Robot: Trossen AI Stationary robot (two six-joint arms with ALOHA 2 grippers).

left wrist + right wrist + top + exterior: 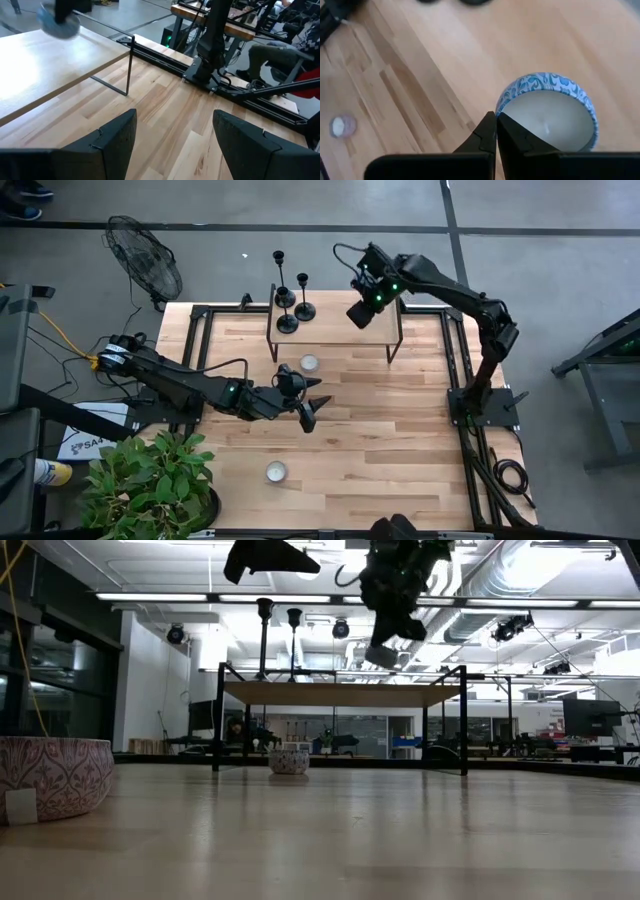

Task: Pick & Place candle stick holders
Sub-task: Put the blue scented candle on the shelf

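Shelf's (pixel 335 330) left end crowded by three candle stick holders (pixel 290 300); open tabletop (pixel 390 430) between two candle tins (pixel 309 363).

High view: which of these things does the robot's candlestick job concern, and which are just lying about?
Part of the job:
- three black candle stick holders, standing on the raised shelf
- left gripper, open above the table
- right gripper, shut on the rim of the blue patterned candle tin above the shelf

Just lying about:
- two small candles
- potted plant
- fan
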